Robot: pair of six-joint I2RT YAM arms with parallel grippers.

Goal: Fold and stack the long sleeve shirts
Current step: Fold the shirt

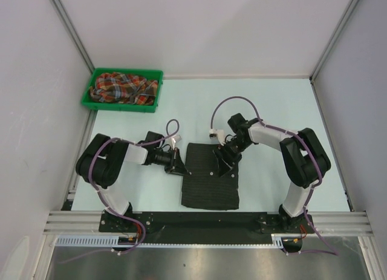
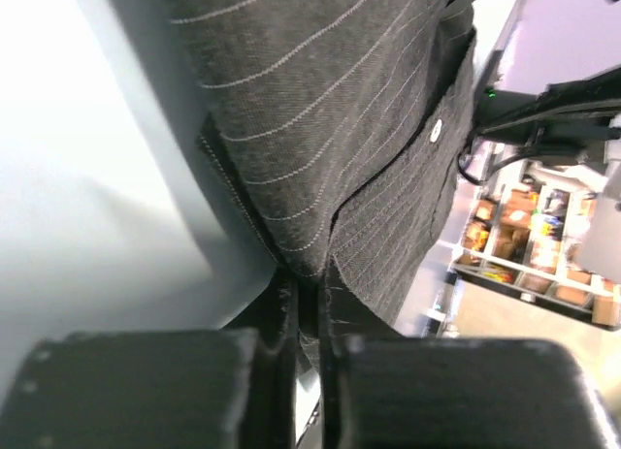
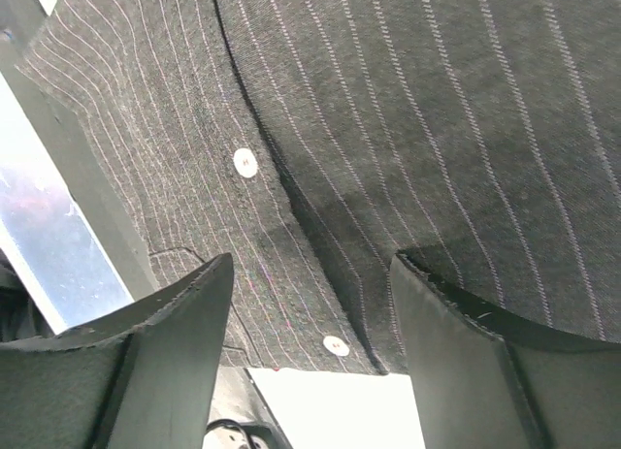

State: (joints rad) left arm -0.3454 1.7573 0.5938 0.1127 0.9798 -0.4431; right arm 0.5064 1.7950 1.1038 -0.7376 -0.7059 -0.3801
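A black pinstriped long sleeve shirt (image 1: 208,186) lies folded into a rectangle in the middle of the table. My left gripper (image 1: 179,168) is at its upper left edge and is shut on the fabric. In the left wrist view a fold of the shirt (image 2: 330,110) runs down between the closed fingers of the left gripper (image 2: 312,308). My right gripper (image 1: 222,165) hovers open over the shirt's top right part. Its fingers straddle the button strip of the shirt (image 3: 408,110), and the right gripper (image 3: 310,284) holds nothing. The plaid shirt (image 1: 124,88) lies crumpled in the bin.
A green plastic bin (image 1: 118,106) stands at the far left corner of the pale table (image 1: 284,110). White walls close in the left, right and back sides. A metal rail (image 1: 205,221) carrying the arm bases runs along the near edge.
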